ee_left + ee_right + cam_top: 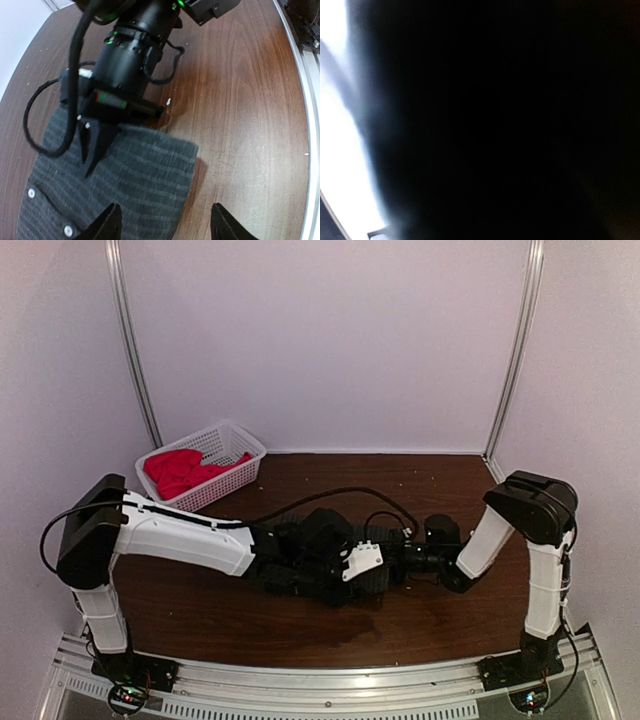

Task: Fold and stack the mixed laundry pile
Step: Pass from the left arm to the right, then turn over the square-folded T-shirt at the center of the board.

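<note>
- A dark brown wooden table [300, 630] stands between pale walls, with 2 metal posts [135, 350] rising at the back corners.
- A white lattice basket [243, 439] sits at the back left of the table. The red-pink T-shirt [178, 472] lies bunched inside it.
- The left arm [190, 530] reaches in low from the left and the right arm [485, 540] from the right. They meet over a dark mass at the middle of the table.
- The left wrist view shows the charcoal pinstriped shirt [145, 175] lying flat on the wood. Its right corner is rounded, and 2 white buttons [31, 193] show near the lower left.
- The left gripper [165, 226] is spread and holds nothing. 1 of its fingertips [107, 222] hangs over the shirt, and the other hangs over bare wood just beside the cloth's edge.
- The right gripper [94, 147] comes in from the top of that view. Its fingers are pressed together into 1 dark wedge that points down over the upper left part of the shirt.
- I cannot tell whether any cloth is pinched between those fingers.
- A black cable [30, 117] loops out from the right wrist and crosses the shirt's left edge.
- The right wrist view is almost wholly black, with only a pale blur down its left side, so nothing can be made out there.
</note>
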